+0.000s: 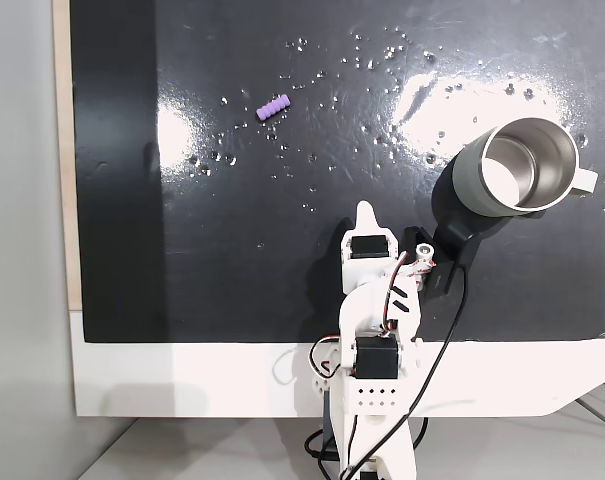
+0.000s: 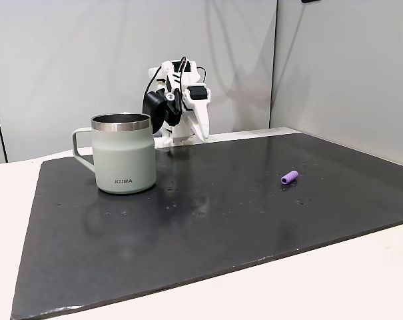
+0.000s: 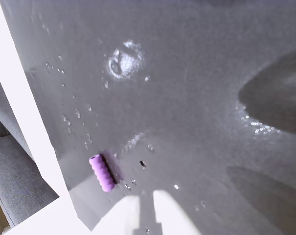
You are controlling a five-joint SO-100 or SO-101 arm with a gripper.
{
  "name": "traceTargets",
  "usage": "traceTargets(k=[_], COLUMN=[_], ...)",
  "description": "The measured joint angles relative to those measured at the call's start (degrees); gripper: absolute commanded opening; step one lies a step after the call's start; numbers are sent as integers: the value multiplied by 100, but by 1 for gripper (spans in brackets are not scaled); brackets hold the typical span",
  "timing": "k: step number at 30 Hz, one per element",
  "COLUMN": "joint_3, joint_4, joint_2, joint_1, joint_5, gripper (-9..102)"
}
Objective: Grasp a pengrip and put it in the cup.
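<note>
Step in hand, as judged: the reach has not begun. The white two-finger tool [image 1: 368,215] sits folded back near the arm's base at the near edge of the black glossy worktop [image 1: 232,260], well apart from the target. In the wrist view the tool's two white fingertips [image 3: 123,215] enter from the bottom edge with only a thin dark slit between them: pressed nearly together, pinching nothing.

The small light-purple ribbed rubber pengrip [image 1: 274,106] lies on its side on the bare worktop, towards the far left in the top-down fixed view, alone among scattered droplets. In the wrist view it [image 3: 102,173] lies just up and left of the fingertips, long axis running roughly with the view's vertical.

The grey-walled stainless-steel cup [image 1: 517,168] stands upright at the right, mouth open and empty, pale handle pointing away from the arm.

Next move, as judged: spread the fingers, extend out and leftwards over the pengrip, turn the wrist so the fingers straddle its short ribbed width, then descend.

Handling: soft and round, so it may roll or squirt sideways if pinched off-centre.
</note>
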Motion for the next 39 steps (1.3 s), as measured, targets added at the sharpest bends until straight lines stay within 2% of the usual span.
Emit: traceTargets(k=[22,30,39], joint_3=[-229,-1802,-4430], joint_4=[-44,-360,-308], joint_2=[-132,-2101,-4913], joint_1=[-141,-378,-475], joint_5=[-97,-114,202], gripper=[0,0,0])
